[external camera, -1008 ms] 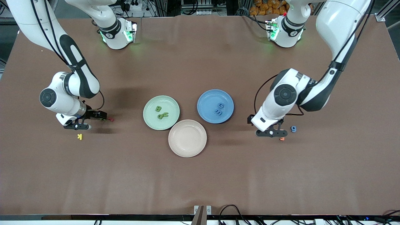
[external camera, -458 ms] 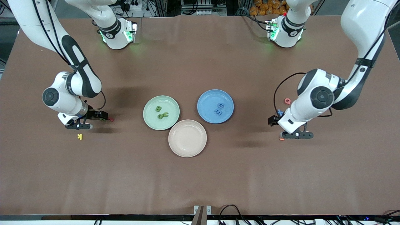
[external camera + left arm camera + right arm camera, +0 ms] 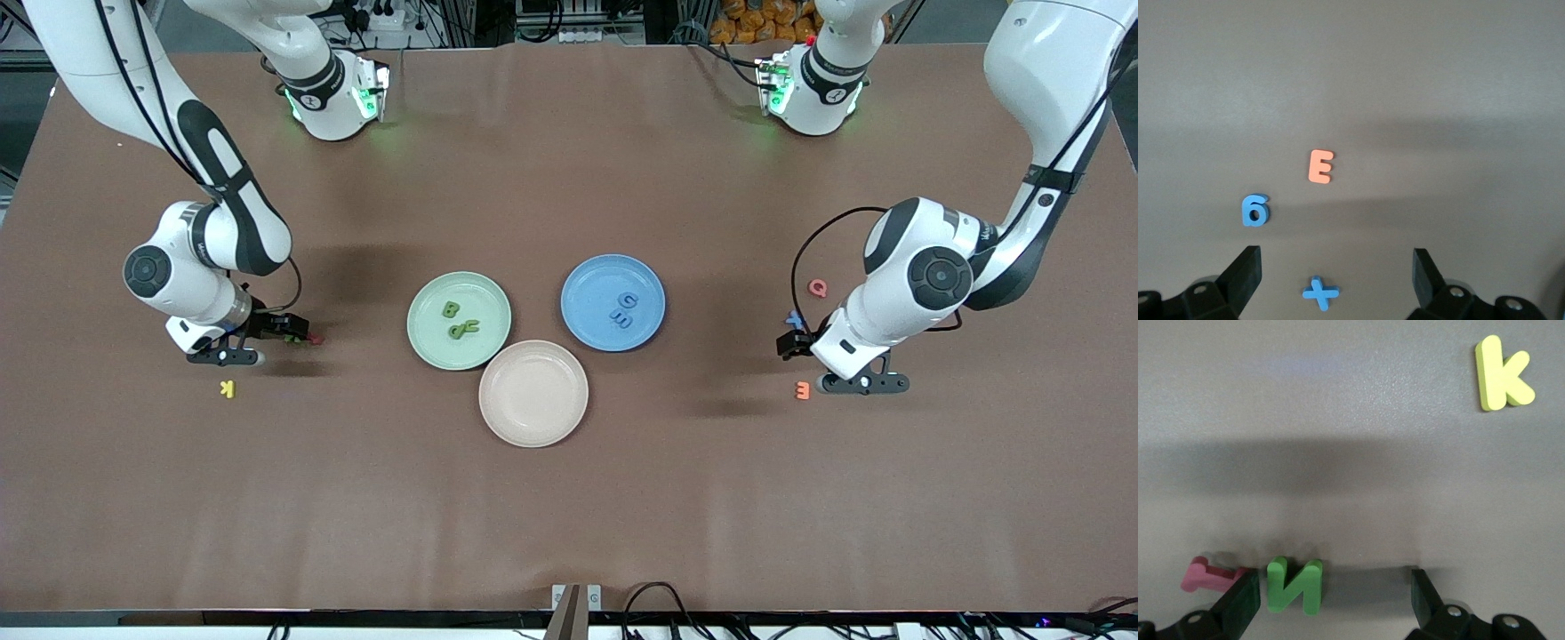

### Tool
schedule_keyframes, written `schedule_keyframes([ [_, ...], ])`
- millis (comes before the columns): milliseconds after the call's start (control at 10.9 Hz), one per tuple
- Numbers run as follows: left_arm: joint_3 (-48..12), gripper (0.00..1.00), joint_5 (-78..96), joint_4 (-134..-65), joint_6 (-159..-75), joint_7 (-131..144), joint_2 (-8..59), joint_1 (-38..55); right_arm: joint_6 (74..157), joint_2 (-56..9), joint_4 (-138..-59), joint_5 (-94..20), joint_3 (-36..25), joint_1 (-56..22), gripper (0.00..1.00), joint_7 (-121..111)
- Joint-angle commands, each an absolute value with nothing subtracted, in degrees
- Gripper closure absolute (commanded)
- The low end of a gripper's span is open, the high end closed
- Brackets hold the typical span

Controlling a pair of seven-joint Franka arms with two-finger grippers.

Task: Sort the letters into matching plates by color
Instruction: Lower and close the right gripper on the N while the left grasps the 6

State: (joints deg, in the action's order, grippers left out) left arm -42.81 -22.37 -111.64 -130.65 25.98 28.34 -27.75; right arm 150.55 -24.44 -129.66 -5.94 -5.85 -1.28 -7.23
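green plate (image 3: 427,342) on counter (image 3: 569,498): green b (image 3: 451,309) plus two more green letters (image 3: 462,329), touching. blue plate (image 3: 587,333): two blue letters (image 3: 624,311). beige-pink plate (image 3: 533,393) nearer front camera, between them, bare. right pincer (image 3: 1331,590) low over counter at right arm's end, jaws apart, holding nothing; green n (image 3: 1294,584) between fingers, pink letter (image 3: 1210,575) just beside, yellow k (image 3: 1501,373) apart. left pincer (image 3: 1335,267) at left arm's end, jaws apart, holding nothing; blue plus (image 3: 1319,293) between fingers, blue 6 (image 3: 1255,210) and orange e (image 3: 1320,166) near; red q (image 3: 817,288) farther back.
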Motion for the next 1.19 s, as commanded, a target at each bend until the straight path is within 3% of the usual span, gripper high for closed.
schedule_keyframes([
  [0,-43.51,0.0,-25.74,-114.87,-135.08,26.02,28.47,-30.76,151.17,-23.38,-131.22,-6.15,-5.71,-1.32,0.0,-7.38],
  [183,-43.42,0.0,-27.5,-114.87,-135.79,26.02,29.53,-32.25,150.91,-23.03,-131.22,-6.06,-5.71,-1.14,0.0,-7.56],
  [275,-43.42,0.11,-27.6,-114.87,-135.88,26.19,29.79,-32.26,150.82,-22.77,-131.22,-6.06,-5.71,-0.97,0.0,-7.65],
  [733,-41.93,0.36,-29.88,-115.05,-136.93,26.1,30.58,-32.52,150.56,-21.97,-131.48,-5.98,-5.71,0.44,0.0,-8.52],
  [1100,-41.31,0.35,-30.85,-115.4,-138.08,26.02,31.11,-33.49,150.91,-22.32,-131.57,-5.89,-5.71,0.35,0.0,-8.53],
])
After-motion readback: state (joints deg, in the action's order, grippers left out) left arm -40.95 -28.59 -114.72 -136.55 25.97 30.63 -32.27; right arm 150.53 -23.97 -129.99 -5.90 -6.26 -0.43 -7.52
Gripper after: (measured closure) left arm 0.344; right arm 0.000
